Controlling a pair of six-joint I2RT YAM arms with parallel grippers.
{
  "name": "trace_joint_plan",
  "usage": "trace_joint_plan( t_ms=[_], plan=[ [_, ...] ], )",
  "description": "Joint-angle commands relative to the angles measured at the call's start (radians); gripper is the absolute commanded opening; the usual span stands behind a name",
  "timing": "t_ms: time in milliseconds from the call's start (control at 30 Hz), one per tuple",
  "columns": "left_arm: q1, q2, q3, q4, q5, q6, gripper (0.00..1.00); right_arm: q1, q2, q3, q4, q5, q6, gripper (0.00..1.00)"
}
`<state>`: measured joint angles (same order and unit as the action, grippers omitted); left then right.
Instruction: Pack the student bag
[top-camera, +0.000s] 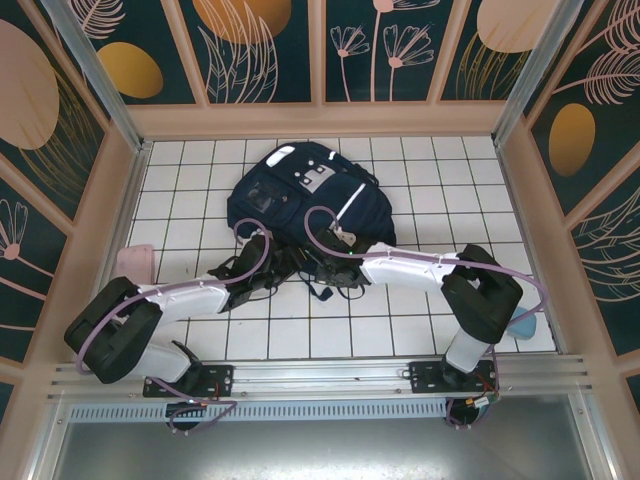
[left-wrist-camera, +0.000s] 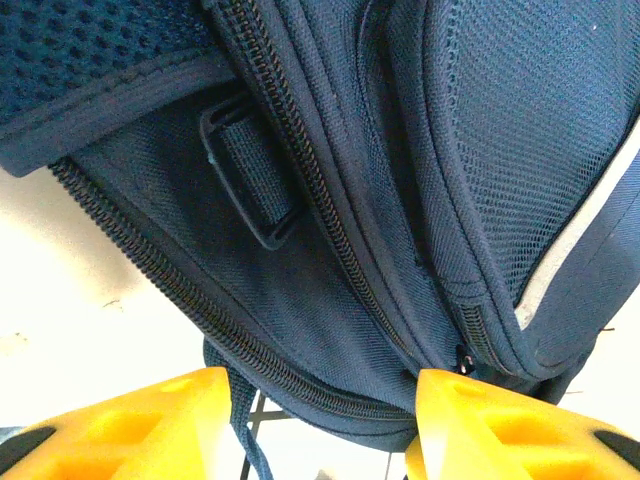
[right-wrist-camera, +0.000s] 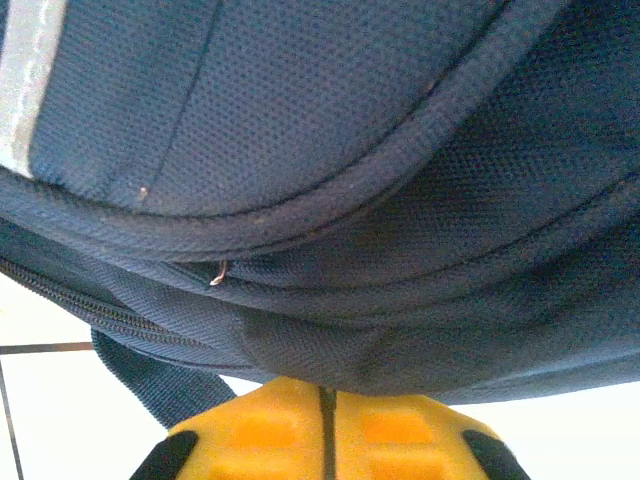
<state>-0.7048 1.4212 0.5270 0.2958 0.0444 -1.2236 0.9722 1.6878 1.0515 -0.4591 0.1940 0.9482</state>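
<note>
The student bag (top-camera: 300, 195), navy blue with a white stripe and pale patches, lies on the white tiled table at the middle back. Both grippers are at its near edge. My left gripper (top-camera: 277, 264) is open. In the left wrist view its yellow fingertips (left-wrist-camera: 470, 420) stand wide apart around the bag's zippered bottom edge (left-wrist-camera: 300, 330), the right one touching the fabric. My right gripper (top-camera: 331, 262) is shut, its yellow fingers (right-wrist-camera: 270, 430) pressed together, with a puckered fold of the student bag (right-wrist-camera: 330, 340) at their tips.
Dark straps (top-camera: 320, 288) trail from the bag towards the arms. A pink object (top-camera: 135, 262) lies by the left wall and a light blue one (top-camera: 527, 325) beside the right arm's elbow. Patterned walls close in the table on three sides.
</note>
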Motion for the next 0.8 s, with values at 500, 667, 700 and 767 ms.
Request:
trace_joint_plan(
  t_ms=[500,667,700,767],
  plan=[
    [-0.002,-0.077,-0.023,-0.031,0.046,-0.096,0.46,-0.007,-0.091,-0.053,0.173,-0.118,-0.186,0.0],
    [-0.027,-0.056,-0.043,0.038,0.068,-0.208,0.45,-0.025,-0.125,-0.071,0.272,-0.21,-0.23,0.0],
    [-0.028,-0.049,-0.052,0.061,0.074,-0.233,0.44,-0.032,-0.133,-0.078,0.289,-0.227,-0.237,0.0],
    [-0.028,-0.023,-0.075,0.126,0.092,-0.266,0.42,-0.046,-0.148,-0.089,0.314,-0.259,-0.244,0.0]
  ],
)
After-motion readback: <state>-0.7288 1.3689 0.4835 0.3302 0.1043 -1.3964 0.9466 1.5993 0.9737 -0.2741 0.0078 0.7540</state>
